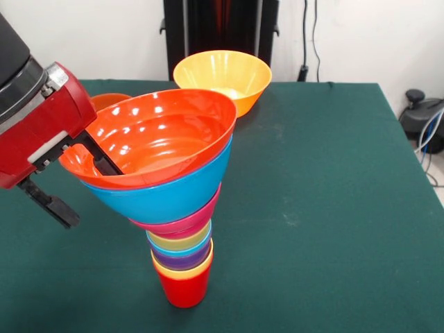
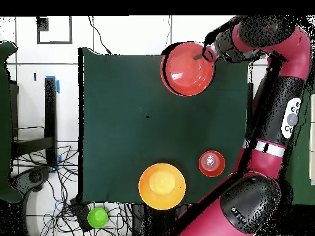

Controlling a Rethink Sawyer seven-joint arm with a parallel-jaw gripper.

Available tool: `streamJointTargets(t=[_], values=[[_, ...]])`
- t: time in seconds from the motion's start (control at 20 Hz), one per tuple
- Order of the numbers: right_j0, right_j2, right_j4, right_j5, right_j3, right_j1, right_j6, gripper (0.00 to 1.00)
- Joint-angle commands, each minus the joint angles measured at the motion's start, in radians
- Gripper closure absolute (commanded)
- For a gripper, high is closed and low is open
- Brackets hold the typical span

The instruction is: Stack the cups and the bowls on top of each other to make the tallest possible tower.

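One finger of the gripper (image 1: 78, 182) reaches inside the left rim of the wide orange bowl (image 1: 163, 135) topping the tower (image 1: 182, 229), the other outside below it, open around that rim, while the large yellow-orange bowl (image 1: 223, 76) waits far behind the tower's right.

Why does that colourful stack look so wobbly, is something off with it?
Yes. The tower leans: its wide orange bowl and blue bowl tilt toward the gripper, which has a finger inside the orange rim. All of it balances on one narrow red cup, so it looks top-heavy.
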State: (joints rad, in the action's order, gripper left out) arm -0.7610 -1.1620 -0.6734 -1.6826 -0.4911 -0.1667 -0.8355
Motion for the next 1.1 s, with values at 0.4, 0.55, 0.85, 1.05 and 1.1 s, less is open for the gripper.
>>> streamJointTargets(t=[0.4,0.55,0.85,1.05,1.1], values=[[0.04,0.105,0.002,0.018,-0.027,-0.036,-0.123,0.0],[0.045,0.103,-0.002,0.009,-0.017,-0.033,-0.116,0.0],[0.038,0.118,0.015,0.013,-0.036,-0.045,-0.119,0.0],[0.044,0.13,0.028,0.018,-0.042,-0.049,-0.136,0.0],[0.046,0.132,0.03,0.017,-0.04,-0.049,-0.137,0.0]])
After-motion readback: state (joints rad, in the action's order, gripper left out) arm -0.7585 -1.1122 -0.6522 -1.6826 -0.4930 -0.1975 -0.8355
